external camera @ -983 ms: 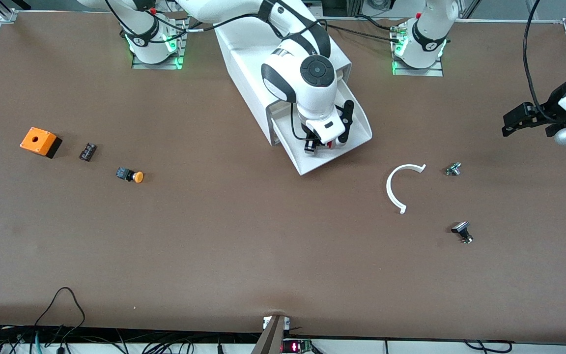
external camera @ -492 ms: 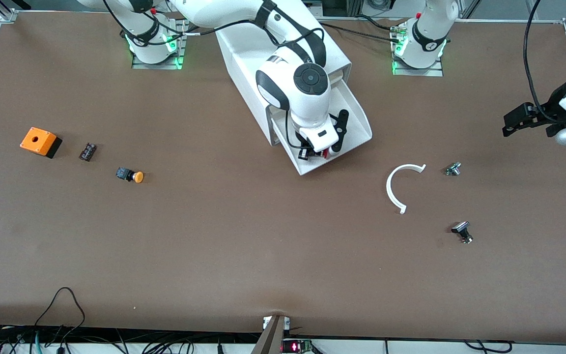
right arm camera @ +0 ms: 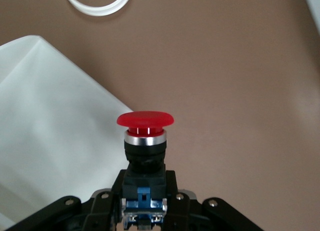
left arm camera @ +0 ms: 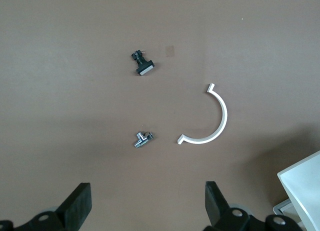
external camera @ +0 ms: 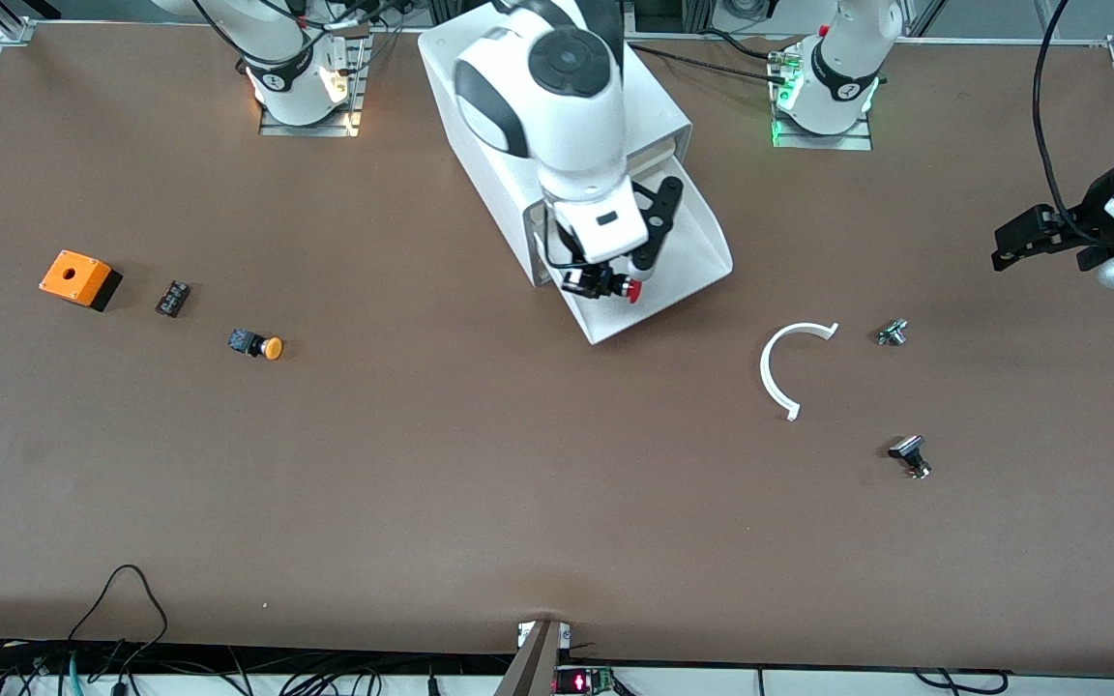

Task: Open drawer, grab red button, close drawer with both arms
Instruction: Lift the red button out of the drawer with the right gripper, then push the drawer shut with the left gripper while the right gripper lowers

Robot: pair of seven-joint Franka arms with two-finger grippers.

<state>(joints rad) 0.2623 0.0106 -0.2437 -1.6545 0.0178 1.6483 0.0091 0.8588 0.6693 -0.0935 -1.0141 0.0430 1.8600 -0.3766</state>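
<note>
The right gripper (external camera: pixel 605 280) is clamped on the button (external camera: pixel 612 285) by its black-and-blue body, holding it up in the air over the open drawer (external camera: pixel 702 253). In the right wrist view the button (right arm camera: pixel 145 146) sticks straight out from between the fingers (right arm camera: pixel 102 203), its long axis in line with the gripper and its red cap at the outer end, with the white floor of the drawer (right arm camera: pixel 45 126) and bare desk (right arm camera: pixel 240 91) below it. So the grab looks done, and the button appears clear of the tray.

What is left, by my reading, is to shut the drawer, and that turns on who stands where. The drawer is pulled out of the cabinet (external camera: pixel 480 116) toward the front camera, so its front edge must be pushed back toward the robots' bases. The right arm hangs directly over the drawer with its gripper full; the left gripper (external camera: pixel 1026 240) waits well apart, over the desk at the left arm's end, with its fingers (left arm camera: pixel 77 206) spread wide and nothing between them. Under it lie a white curved strip (left arm camera: pixel 215 118), a small metal part (left arm camera: pixel 141 139) and a black part (left arm camera: pixel 142 65). The free left arm seems the natural one to push, though it has a long way to come.
</note>
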